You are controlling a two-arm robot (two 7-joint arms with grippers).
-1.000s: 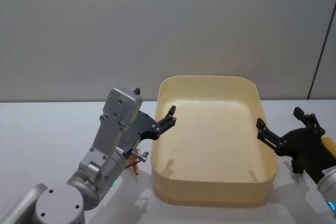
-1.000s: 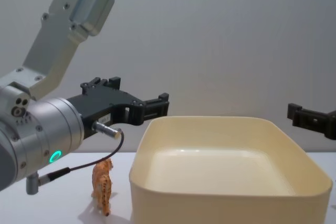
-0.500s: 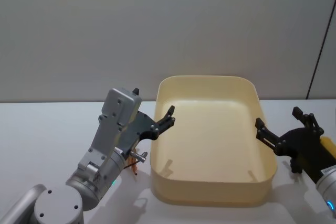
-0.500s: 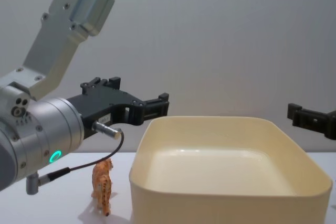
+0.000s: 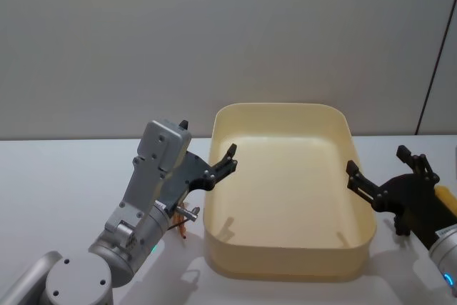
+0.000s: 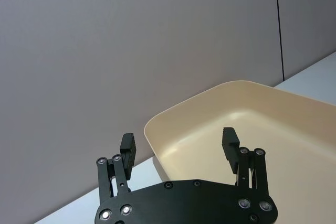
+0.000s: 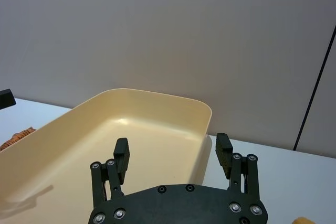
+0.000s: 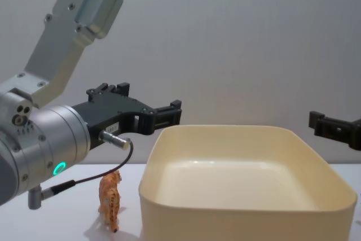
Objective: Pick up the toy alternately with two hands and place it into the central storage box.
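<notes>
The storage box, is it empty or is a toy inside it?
Empty. The storage box shows a bare floor, and the toy tiger stands outside beside it.

Centre: storage box [image 5: 285, 262], smooth cream plastic with faint sheen. Lower left: arm [image 8: 45, 139], satin silver-grey metal; left gripper [image 6: 178, 141], matt black. Left edge: tabletop [image 5: 57, 176], matt white.

White table [image 5: 57, 176] w/ cream storage box [image 5: 285, 261] & tiger toy [image 8: 110, 198].

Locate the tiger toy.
Chest view: the tiger toy stands on the table on the robot's left, just outside the left wall of the storage box, beneath the left gripper.
</notes>
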